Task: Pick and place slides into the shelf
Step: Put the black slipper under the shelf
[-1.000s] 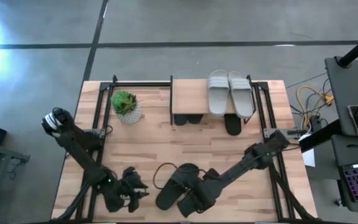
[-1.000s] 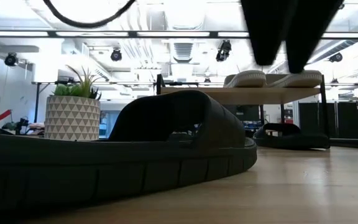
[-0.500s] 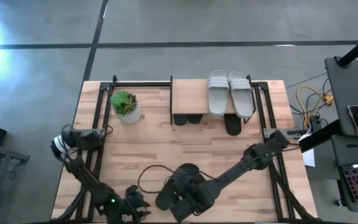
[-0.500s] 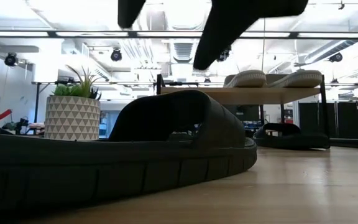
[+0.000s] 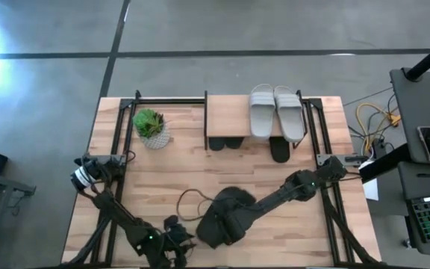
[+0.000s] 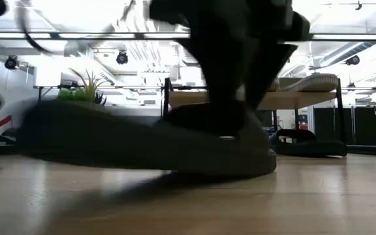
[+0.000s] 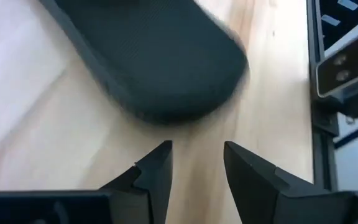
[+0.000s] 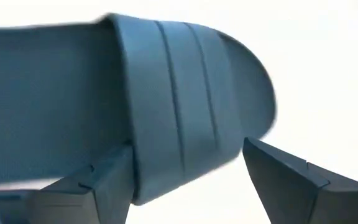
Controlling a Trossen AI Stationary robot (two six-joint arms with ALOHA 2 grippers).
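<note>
1. Nearest the front edge of the table (image 5: 163, 179), the left gripper (image 5: 172, 240) hovered with its fingers spread and nothing between them; in the left wrist view a black slide's rounded end lay just ahead of the fingertips.
2. Just beside it, the right gripper (image 5: 213, 230) was down over the black slide (image 5: 228, 209), its fingers splayed wide either side of the strap; whether they actually pinched it could not be told.
3. The risk, as I judged it: the strap was broad, ribbed and springy, so a shallow bite could slip off on lifting, and the slide could swing or drop. With both grippers so near, they could also knock each other.
4. The slide's sole looked matte, finely textured rubber, thick, with rounded ends.
5. Farther back stood the shelf (image 5: 228, 113), a pale wooden plank on thin black legs, with two light grey slides (image 5: 276, 112) on top and black slides (image 5: 279, 150) beneath.
6. A potted plant (image 5: 151, 128) in a patterned white pot stood to the shelf's left.
</note>
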